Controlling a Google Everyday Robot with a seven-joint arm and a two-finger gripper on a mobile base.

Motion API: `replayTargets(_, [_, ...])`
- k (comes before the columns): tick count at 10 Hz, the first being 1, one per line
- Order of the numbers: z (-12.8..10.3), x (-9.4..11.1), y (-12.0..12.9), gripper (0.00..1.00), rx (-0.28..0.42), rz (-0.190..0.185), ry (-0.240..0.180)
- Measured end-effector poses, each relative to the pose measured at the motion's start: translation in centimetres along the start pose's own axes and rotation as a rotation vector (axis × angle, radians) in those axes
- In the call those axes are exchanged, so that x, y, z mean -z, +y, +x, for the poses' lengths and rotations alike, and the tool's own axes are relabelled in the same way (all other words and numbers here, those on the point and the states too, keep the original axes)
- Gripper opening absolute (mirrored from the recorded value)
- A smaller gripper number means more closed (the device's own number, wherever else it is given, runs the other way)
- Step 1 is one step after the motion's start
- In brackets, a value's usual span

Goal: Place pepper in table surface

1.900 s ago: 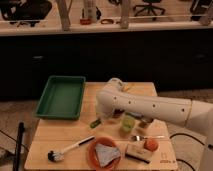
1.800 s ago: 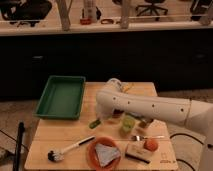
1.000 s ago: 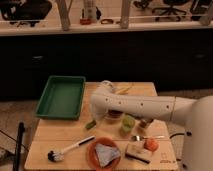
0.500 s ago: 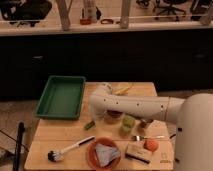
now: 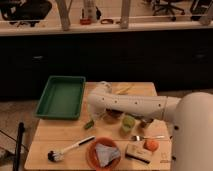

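The pepper (image 5: 89, 124) is a small slim green thing low over the light wooden table surface (image 5: 60, 136), just right of the green tray's front corner. My gripper (image 5: 93, 120) is at the end of the white arm (image 5: 135, 106), which reaches in from the right across the table; it sits right at the pepper. I cannot tell whether the pepper touches the wood.
A big green tray (image 5: 62, 96) lies at the back left. An orange plate (image 5: 104, 153) with a grey cloth, a dish brush (image 5: 70, 149), a light green cup (image 5: 128, 123), a fork (image 5: 148, 137), an orange fruit (image 5: 150, 144) and a small box (image 5: 138, 152) lie at the front.
The arm has swung left and lowered; the gripper with the pepper has moved from the table's middle towards the tray's front corner, closer to the wood.
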Motion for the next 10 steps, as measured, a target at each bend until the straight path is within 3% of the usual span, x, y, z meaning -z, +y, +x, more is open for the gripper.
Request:
replayTargets(2, [0.03, -0.06, 0.1, 0.77, 0.005, -0.006, 0.0])
replayTargets(3, [0.03, -0.06, 0.09, 0.8, 0.008, -0.007, 0.0])
replayTargets(10, [-0.11, 0.2, 0.5, 0.8, 0.038, -0.005, -0.001])
